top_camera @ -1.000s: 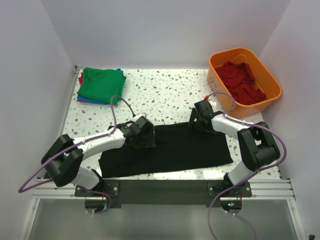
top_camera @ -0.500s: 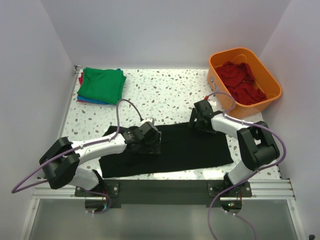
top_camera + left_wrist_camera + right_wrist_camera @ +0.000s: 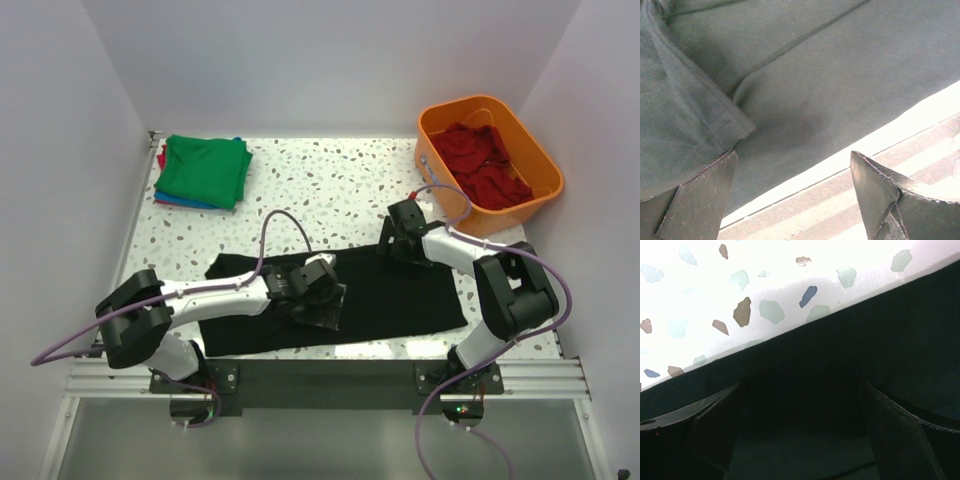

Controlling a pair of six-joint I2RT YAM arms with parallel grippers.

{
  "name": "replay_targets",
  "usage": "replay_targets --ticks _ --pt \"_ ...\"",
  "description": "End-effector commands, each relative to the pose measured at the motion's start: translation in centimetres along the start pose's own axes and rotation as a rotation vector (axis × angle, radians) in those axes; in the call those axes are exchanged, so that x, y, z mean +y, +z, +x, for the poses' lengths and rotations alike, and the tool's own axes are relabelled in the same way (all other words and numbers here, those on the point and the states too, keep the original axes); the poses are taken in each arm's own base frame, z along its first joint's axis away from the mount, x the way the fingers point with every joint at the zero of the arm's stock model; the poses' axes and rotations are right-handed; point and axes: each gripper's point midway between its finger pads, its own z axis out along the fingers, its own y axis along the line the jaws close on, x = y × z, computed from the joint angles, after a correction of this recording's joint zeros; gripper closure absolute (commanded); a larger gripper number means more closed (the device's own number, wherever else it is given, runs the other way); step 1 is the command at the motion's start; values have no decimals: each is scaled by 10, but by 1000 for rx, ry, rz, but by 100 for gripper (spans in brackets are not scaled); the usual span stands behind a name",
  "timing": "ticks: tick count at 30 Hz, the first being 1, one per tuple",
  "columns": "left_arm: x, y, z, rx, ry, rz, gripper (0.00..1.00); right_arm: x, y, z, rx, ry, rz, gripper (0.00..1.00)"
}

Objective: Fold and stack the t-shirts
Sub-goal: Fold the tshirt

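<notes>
Terrazzo table (image 3: pixel 340 190) first, white with coloured flecks, filling the floor of the white-walled booth. Spread across its near half lies a black t-shirt (image 3: pixel 400 300), stretched out long from left to right, its near edge close to the table's front edge.

At the far right corner stands an orange bin (image 3: pixel 535 203) with crumpled red shirts (image 3: pixel 480 160) heaped inside. Across from it, at the far left corner, sits a stack of folded shirts (image 3: pixel 205 170), a green one on top with blue and red edges peeking out beneath.

Both arms reach in from the near edge. The left arm lies low over the shirt, and the left gripper (image 3: pixel 325 300) is near the middle of the cloth, toward its near edge. From the wrist camera, the left gripper (image 3: pixel 794 157) has its two fingers spread well apart, nothing clamped between them; a folded hem (image 3: pixel 715 115) of the shirt runs up to the left finger, and the pale table edge shows in the gap.

The right gripper (image 3: pixel 392 235) sits at the shirt's far edge on the right side. Its wrist camera shows the right gripper (image 3: pixel 801 387) with fingers likewise apart, down over the dark cloth just inside the edge, with speckled tabletop beyond it. Whether they touch the fabric I cannot tell.
</notes>
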Motion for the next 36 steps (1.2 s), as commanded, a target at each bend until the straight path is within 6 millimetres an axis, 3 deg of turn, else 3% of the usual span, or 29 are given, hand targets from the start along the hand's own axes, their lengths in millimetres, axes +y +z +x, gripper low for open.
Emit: replay_targets --ticks 1,2,6,8,9,11,12,14,15,17,19,23,26,28,29,30,32,33,34,35,36 --pt "-20 -24 -27 -87 23 34 0 -7 -6 7 45 -11 18 1" --pt "-1 -28 -31 -115 18 -62 0 -7 -8 5 41 -14 15 1" --pt "24 -46 -51 -199 -49 -177 0 -5 -17 -6 11 -7 5 1" --pt "47 -49 -61 -228 -124 -222 0 -4 -22 -12 -8 -9 -5 1" --pt "67 -46 -63 -226 -184 -257 0 -2 -24 -16 -17 -14 -13 1" --pt "81 -44 -68 -237 -251 -246 0 -2 -27 -20 -31 -22 -21 1" --pt "103 -38 -66 -231 -304 -278 0 1 -27 -24 -42 -20 -28 1" --pt "112 -31 -72 -238 -362 -240 0 3 -25 -25 -40 -30 -41 1" --pt "129 -25 -69 -232 -412 -256 0 7 -23 -28 -52 -29 -55 1" --pt "129 -15 -77 -247 -449 -190 0 13 -20 -29 -42 -44 -84 1" --pt "146 -2 -72 -220 -494 -203 0 24 -16 -31 -36 -54 -126 1" --pt "158 15 -73 -173 -513 -221 0 30 -6 -32 -26 -81 -139 1" --pt "162 31 -78 -143 -512 -218 0 26 1 -15 26 -71 -131 1" --pt "162 45 -87 -123 -502 -216 0 16 3 8 86 -64 -115 1" --pt "164 50 -93 -127 -485 -221 0 13 2 16 107 -42 -111 1" --pt "162 51 -118 -155 -479 -207 0 4 2 33 144 -36 -92 1" --pt "171 73 -128 -113 -468 -236 0 2 -6 44 161 2 -115 1" --pt "166 73 -169 -168 -444 -208 0 -3 -8 62 201 8 -123 1" --pt "174 94 -168 -122 -436 -235 0 -5 -12 70 215 19 -133 1" --pt "176 102 -181 -114 -421 -237 0 -1 -22 70 203 50 -171 1" --pt "165 100 -233 -190 -394 -186 0 -5 -26 88 232 43 -174 1"
